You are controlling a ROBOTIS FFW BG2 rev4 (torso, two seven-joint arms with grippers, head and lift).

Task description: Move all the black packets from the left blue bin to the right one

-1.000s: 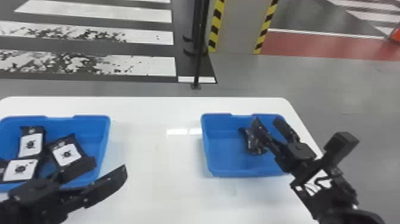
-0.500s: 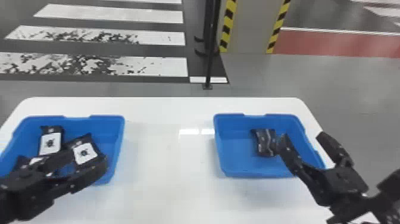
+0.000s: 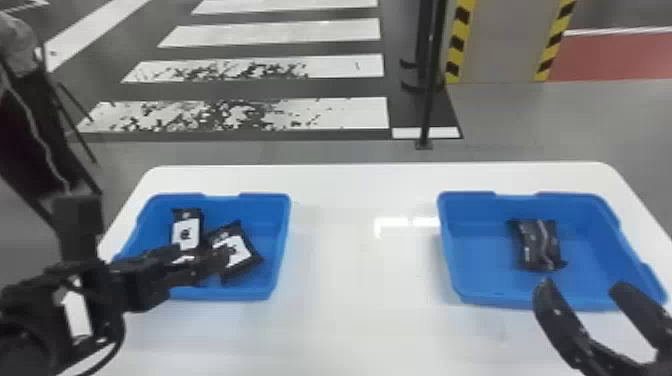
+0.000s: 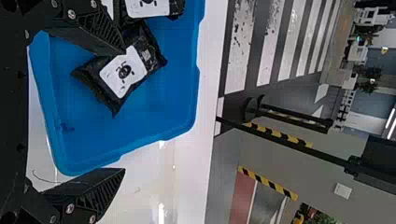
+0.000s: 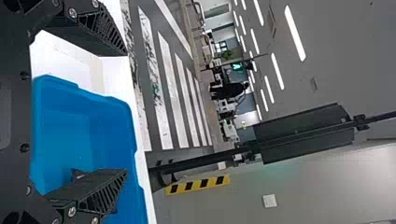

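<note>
Left black two-fingered gripper (image 4: pixel 124 111) is gaping empty; a black, white-labelled, pillow-shaped packet (image 4: pixel 123 72) is lying near one finger (needing centring before closing). Right black two-fingered gripper (image 3: pixel 582 285) is standing wide, empty.

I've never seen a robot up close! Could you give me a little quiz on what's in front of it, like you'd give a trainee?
1. True or false: the right gripper has its fingers apart, with nothing between the tips.

2. Fill in the blank: the labels on the black packets in the left blue bin are mostly ____ in colour.

3. How many packets lie in the right blue bin?
A) none
B) one
C) three

Key: 1. True. 2. White. 3. B.
</note>
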